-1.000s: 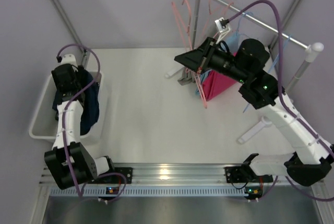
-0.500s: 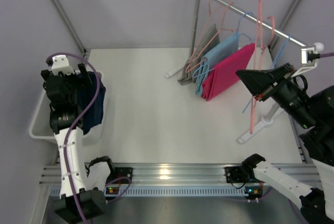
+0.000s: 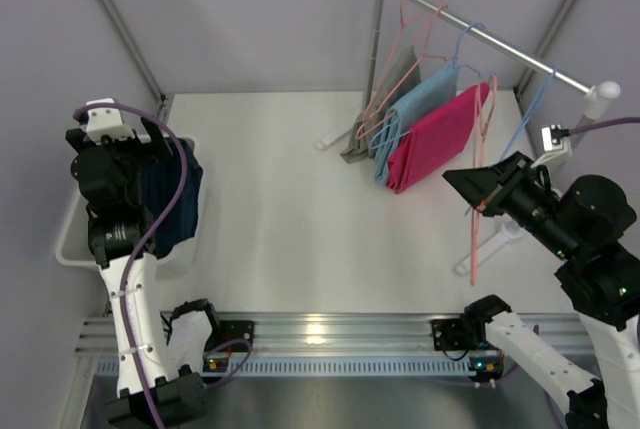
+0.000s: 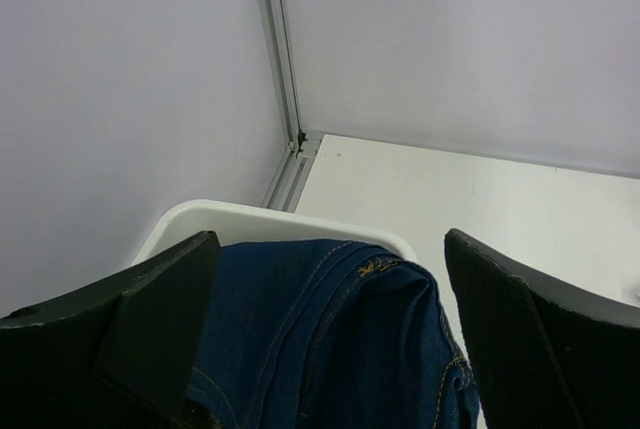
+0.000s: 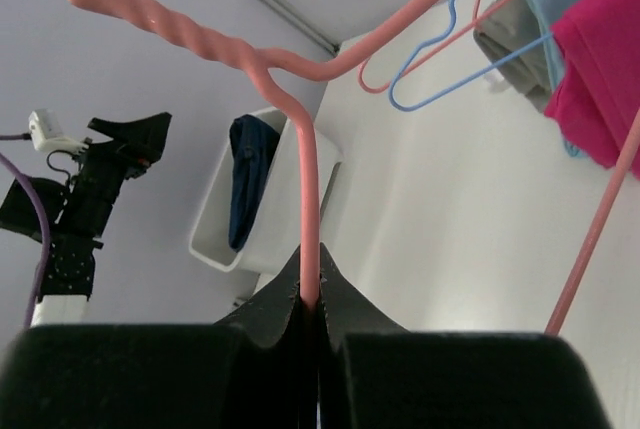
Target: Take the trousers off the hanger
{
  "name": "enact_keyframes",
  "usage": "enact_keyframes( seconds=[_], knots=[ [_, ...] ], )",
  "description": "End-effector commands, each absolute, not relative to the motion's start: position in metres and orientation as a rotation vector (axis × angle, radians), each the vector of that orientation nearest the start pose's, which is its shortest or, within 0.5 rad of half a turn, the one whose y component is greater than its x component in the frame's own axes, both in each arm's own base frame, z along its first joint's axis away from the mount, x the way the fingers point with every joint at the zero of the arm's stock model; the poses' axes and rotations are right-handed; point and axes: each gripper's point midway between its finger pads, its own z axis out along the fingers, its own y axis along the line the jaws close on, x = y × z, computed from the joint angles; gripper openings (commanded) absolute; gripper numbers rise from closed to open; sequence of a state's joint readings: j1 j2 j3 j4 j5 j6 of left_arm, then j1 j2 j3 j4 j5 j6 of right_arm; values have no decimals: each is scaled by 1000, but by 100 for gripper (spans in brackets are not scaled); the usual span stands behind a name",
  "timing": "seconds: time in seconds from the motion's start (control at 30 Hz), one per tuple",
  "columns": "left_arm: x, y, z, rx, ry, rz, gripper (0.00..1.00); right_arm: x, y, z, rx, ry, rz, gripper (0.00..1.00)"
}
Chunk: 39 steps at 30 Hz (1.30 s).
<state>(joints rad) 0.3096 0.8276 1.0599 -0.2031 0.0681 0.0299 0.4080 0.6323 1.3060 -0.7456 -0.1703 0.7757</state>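
Plain navy trousers [image 3: 172,197] hang over the rim of the white bin [image 3: 70,234]; they also show in the left wrist view [image 4: 330,339]. My left gripper [image 3: 120,144] hovers above them, open and empty [image 4: 330,249]. My right gripper [image 3: 472,186] is shut on a bare pink hanger [image 3: 480,179], held off the rail; the wrist view shows its wire [image 5: 310,199] pinched between the jaws [image 5: 310,294]. Magenta trousers [image 3: 435,139] hang on the rack beside a light blue cloth [image 3: 425,99] and a grey one [image 3: 400,74]. No black speckled pair shows.
The rack rail [image 3: 500,39] runs across the back right on grey metal posts, with its foot [image 3: 490,249] near my right gripper. Pink hangers and a blue hanger [image 3: 520,129] hang on it. Grey walls close in on the table.
My right gripper pulled the pink hanger back from the rack to the right side, then shifted slightly left and down. My left arm rose from the bin, leaving the navy trousers draped there.
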Motion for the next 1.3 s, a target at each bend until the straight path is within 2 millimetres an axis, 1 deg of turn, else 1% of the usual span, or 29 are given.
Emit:
enact_keyframes(
  seconds=[0.0,0.03,0.1,0.13,0.17,0.23,0.33,0.4,0.47,0.5,0.53,0.6,0.67,0.7,0.73,0.77,0.83,0.87,0.9,0.93,1.0,1.03,1.07,1.17,1.2,1.23,1.27],
  knots=[
    [298,82,421,-157,1459,199,99,179,150,432,284,1749,1159,0],
    [297,81,422,-155,1456,201,99,190,154,433,304,1755,1159,0],
    [294,81,425,-154,1450,210,99,205,148,445,365,1702,1128,0],
    [293,82,425,-149,1449,218,99,216,144,443,407,1701,1089,0],
    [290,81,429,-141,1438,223,99,226,132,443,475,1672,1024,0],
    [286,80,433,-130,1424,235,99,240,122,439,543,1670,949,0],
    [281,77,439,-116,1404,238,99,257,111,435,623,1655,873,0],
    [281,73,440,-90,1401,225,99,265,101,439,667,1623,831,0],
    [280,71,440,-81,1397,222,99,274,96,442,681,1606,812,0],
    [281,71,439,-82,1400,221,99,278,88,444,704,1588,793,0],
    [281,71,439,-79,1397,219,99,284,85,442,717,1588,779,0],
    [282,72,441,-82,1389,220,99,290,73,443,756,1572,740,0],
    [284,71,441,-78,1386,213,99,299,67,439,780,1579,724,0],
    [285,70,441,-75,1386,211,99,302,59,437,805,1568,713,0],
    [285,70,443,-76,1385,206,99,307,56,434,820,1569,710,0],
    [288,70,441,-74,1392,200,99,310,50,432,839,1567,709,0],
    [289,69,441,-71,1390,195,99,317,45,424,870,1573,712,0],
    [290,70,440,-72,1394,196,99,317,45,422,873,1579,726,0],
    [291,70,441,-71,1393,197,99,320,39,417,891,1580,717,0],
    [291,71,440,-71,1394,201,99,319,39,416,891,1580,722,0],
    [293,72,437,-72,1402,204,99,320,41,407,885,1602,732,0],
    [293,72,436,-72,1403,204,99,318,42,408,873,1599,741,0],
    [293,72,434,-73,1406,206,99,318,45,403,868,1613,751,0],
    [294,72,433,-72,1408,202,99,313,54,404,818,1622,799,0],
    [295,72,433,-69,1408,200,99,313,55,398,821,1635,796,0],
    [295,71,433,-70,1408,196,99,309,55,399,812,1633,800,1],
    [295,71,433,-70,1408,194,99,308,56,394,812,1647,797,4]
  ],
)
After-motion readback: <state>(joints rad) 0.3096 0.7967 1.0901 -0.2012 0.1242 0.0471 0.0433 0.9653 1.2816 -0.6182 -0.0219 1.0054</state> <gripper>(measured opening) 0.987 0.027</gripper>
